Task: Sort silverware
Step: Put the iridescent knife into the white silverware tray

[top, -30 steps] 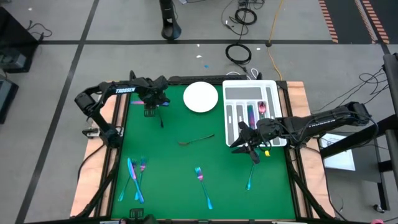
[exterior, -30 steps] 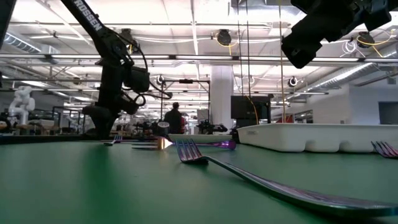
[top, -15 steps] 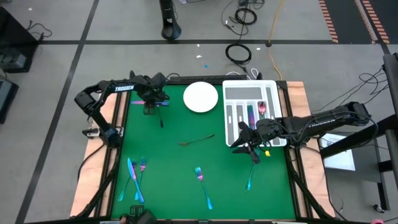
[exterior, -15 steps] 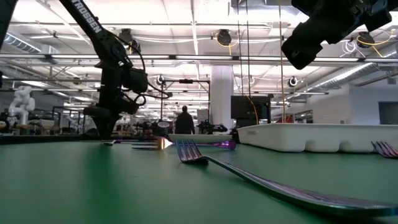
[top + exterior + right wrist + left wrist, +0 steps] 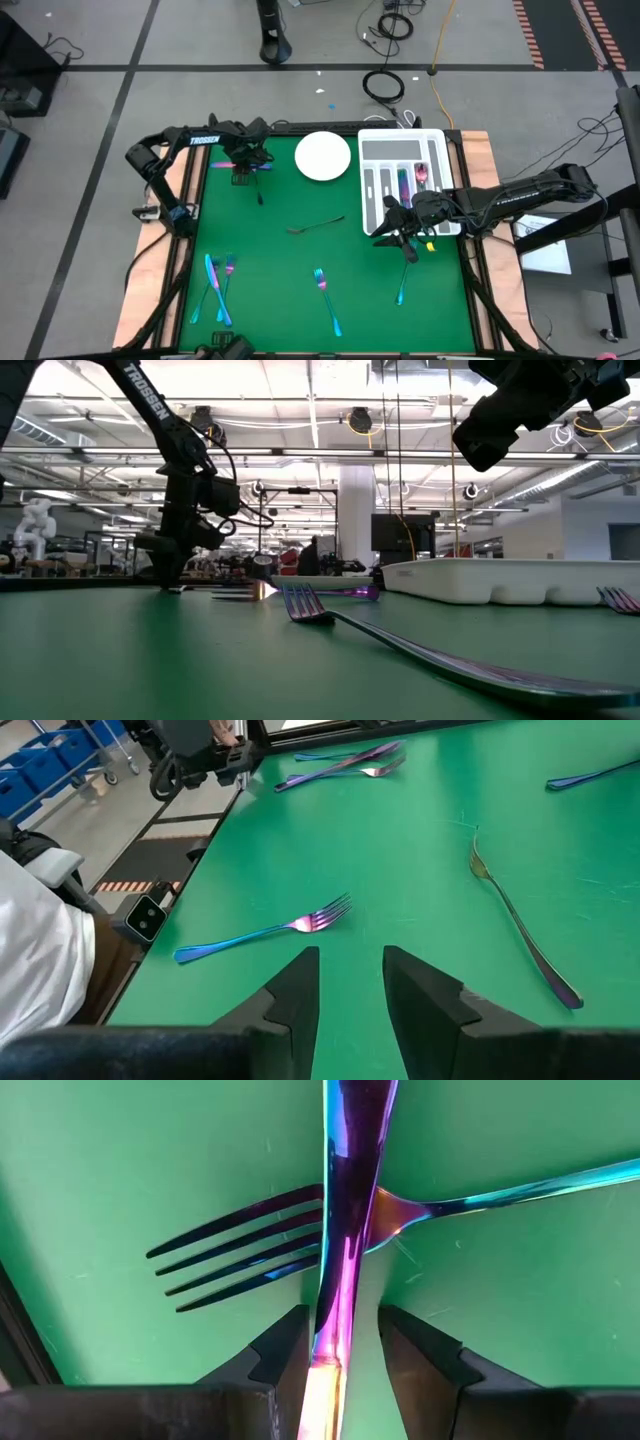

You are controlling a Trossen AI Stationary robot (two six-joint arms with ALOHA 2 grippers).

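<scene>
My left gripper is down at the table's far left, open, its fingers on either side of a long iridescent handle. That handle lies across the neck of a fork flat on the green mat. In the low view this gripper reaches the tabletop. My right gripper hovers open and empty off the white slotted tray's near left corner; its wrist view looks over two forks. More silverware lies near left, near centre and near right. My left gripper comes down from above with its fingers along the handle. One finger stands close against the handle's edge, and I cannot tell whether it touches. The handle lies flat on the fork and the mat.
A white round plate sits at the far middle, next to the tray, which holds a few pieces. A fork lies mid-table and a dark piece just near of the left gripper. Bare mat lies between the near pieces.
My left gripper has come down a little onto the crossed pieces at the far left, staying open. The right arm has kept still, and no silverware has moved.
</scene>
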